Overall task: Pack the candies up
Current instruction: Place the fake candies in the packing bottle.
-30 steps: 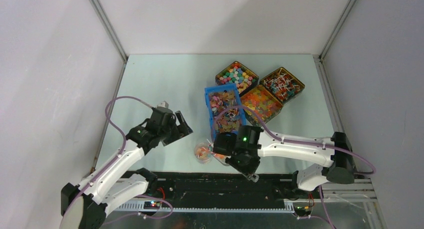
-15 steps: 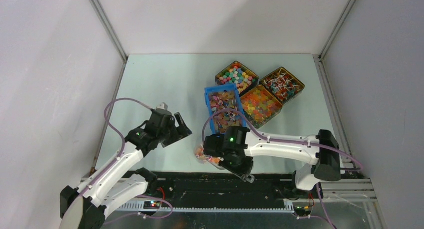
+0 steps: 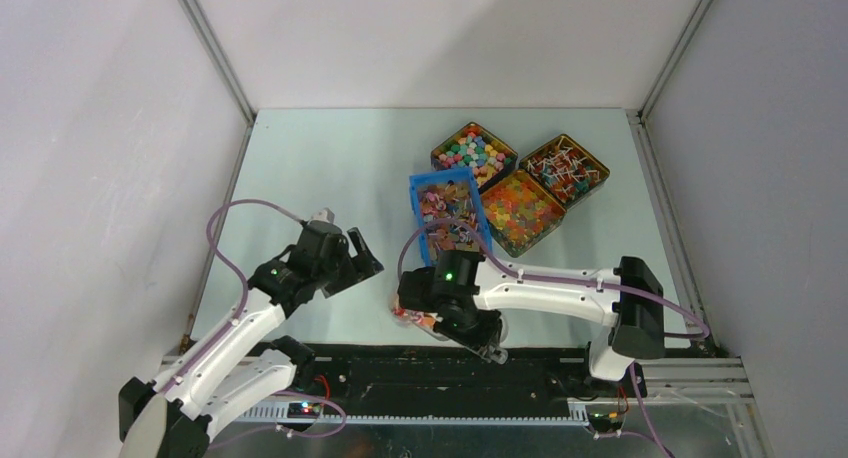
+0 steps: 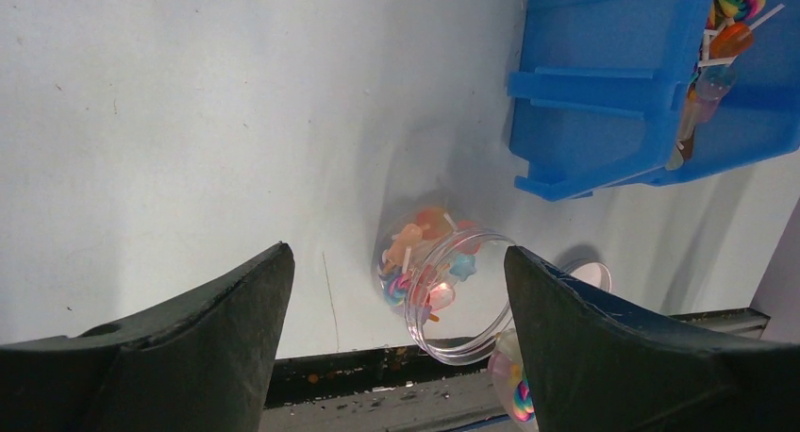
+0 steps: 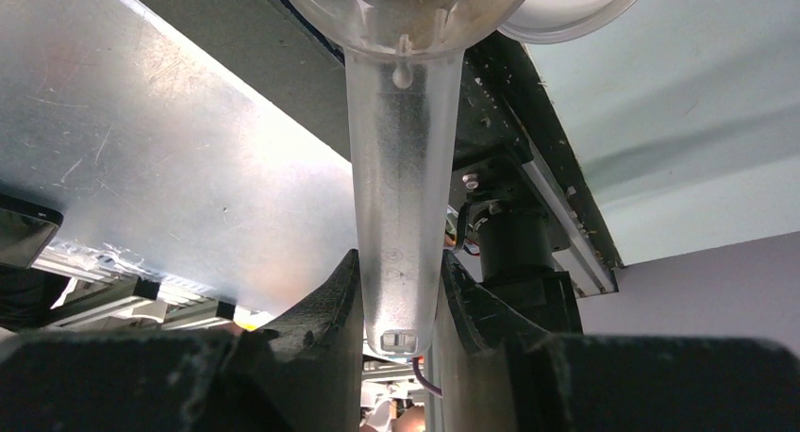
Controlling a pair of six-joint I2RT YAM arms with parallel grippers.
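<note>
The candies fill a blue bin (image 3: 447,221) (image 4: 604,83) on the right half of the table. More sweets lie in a clear jar (image 4: 443,281) (image 3: 402,306) by the front edge; my right arm covers most of the jar from above. My right gripper (image 5: 401,262) (image 3: 478,330) is shut on the handle of a clear plastic scoop (image 5: 404,168). The scoop's bowl (image 4: 512,380), with candy in it, hangs just beside the jar's mouth. My left gripper (image 4: 396,253) (image 3: 365,253) is open and empty, up and to the left of the jar.
A white lid (image 4: 592,274) (image 5: 575,8) lies right of the jar. Three tins stand at the back right: mixed-colour sweets (image 3: 473,150), lollipops (image 3: 563,170) and orange sweets (image 3: 520,206). A black rail (image 3: 380,363) runs along the table's front edge.
My right arm has shifted a little to the left and now covers more of the jar. The left arm has barely moved.
</note>
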